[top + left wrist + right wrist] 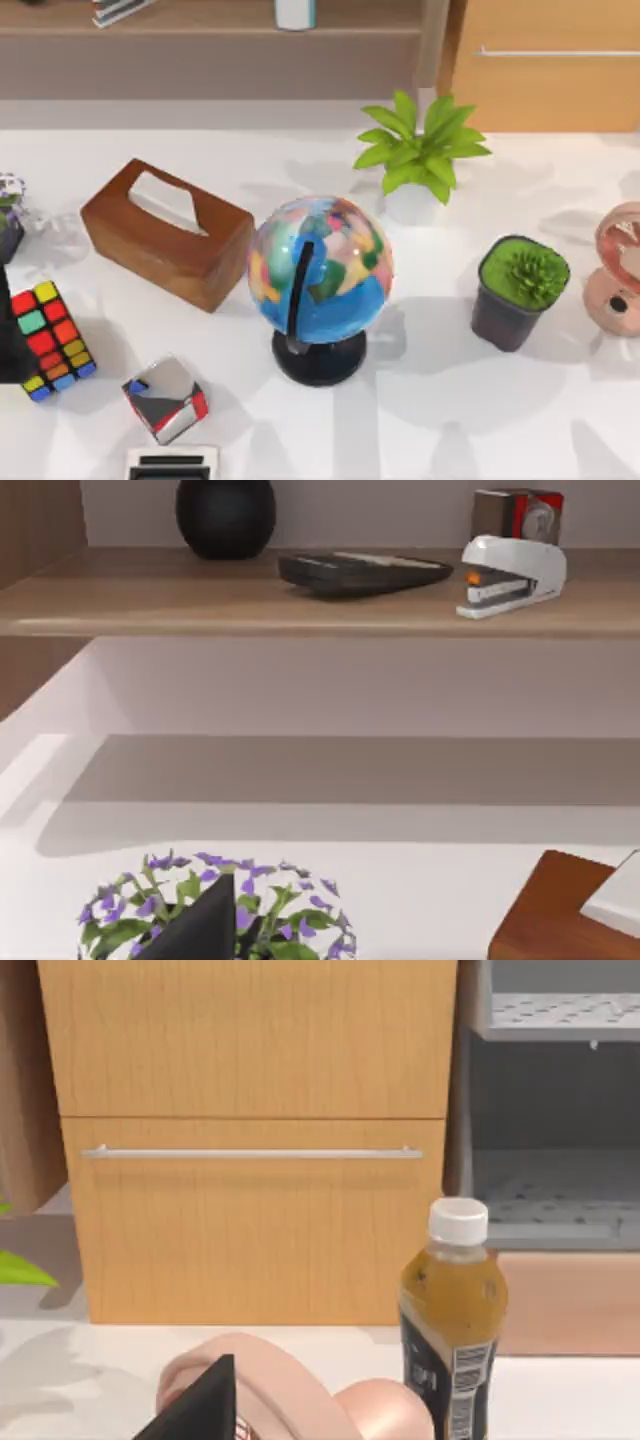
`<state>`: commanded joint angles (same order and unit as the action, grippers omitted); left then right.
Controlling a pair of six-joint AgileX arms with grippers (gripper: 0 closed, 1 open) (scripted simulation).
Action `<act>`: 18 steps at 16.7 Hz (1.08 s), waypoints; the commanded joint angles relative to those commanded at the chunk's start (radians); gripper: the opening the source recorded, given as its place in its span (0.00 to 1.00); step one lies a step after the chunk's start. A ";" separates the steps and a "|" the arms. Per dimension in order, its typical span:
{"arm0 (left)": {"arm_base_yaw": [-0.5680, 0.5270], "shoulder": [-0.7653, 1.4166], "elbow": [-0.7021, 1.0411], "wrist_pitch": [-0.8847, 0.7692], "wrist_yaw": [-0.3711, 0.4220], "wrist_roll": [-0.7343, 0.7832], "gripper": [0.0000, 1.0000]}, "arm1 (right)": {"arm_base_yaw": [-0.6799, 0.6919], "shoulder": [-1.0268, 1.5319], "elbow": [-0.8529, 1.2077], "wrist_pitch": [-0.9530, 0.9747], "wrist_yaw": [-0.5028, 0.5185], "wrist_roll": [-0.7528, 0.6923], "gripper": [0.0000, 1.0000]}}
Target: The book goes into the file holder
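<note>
We are holding the left gripper (pixel 195 935) at the worktop's left edge by the purple flowers (pixel 215 910) and the right gripper (pixel 195 1410) at its right edge by the pink object (pixel 270 1390), probably parked clear of clutter. Whether either is apart or together, we cannot tell, nor where the book is lying.

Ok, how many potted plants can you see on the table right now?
3. A leafy green plant at the back, right of the globe; a dark pot with a spiky plant further right; a purple-flowered plant at the table's left edge. More may sit outside the views.
</note>
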<state>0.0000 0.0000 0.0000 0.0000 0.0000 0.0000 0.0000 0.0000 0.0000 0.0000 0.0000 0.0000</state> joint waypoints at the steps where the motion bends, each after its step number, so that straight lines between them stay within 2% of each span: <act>1: 0.000 0.000 0.000 0.000 0.000 0.000 1.00 | 0.000 0.000 0.000 0.000 0.000 0.000 1.00; 5: 0.000 0.000 0.000 0.000 0.000 0.000 1.00 | 0.049 0.060 0.052 0.015 0.042 -0.002 1.00; 9: 0.000 0.000 0.000 0.000 0.000 0.000 1.00 | 0.199 0.282 0.238 0.067 0.175 -0.008 1.00; 13: 0.000 0.000 0.000 0.000 0.000 0.000 1.00 | 0.388 0.665 0.527 0.147 0.349 -0.015 1.00; 18: 0.000 0.000 0.000 0.000 0.000 0.000 1.00 | 0.598 1.304 0.941 0.269 0.552 -0.018 1.00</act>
<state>0.0000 0.0000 0.0000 0.0000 0.0000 0.0000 0.5984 1.3039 0.9409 0.2693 0.5523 -0.0180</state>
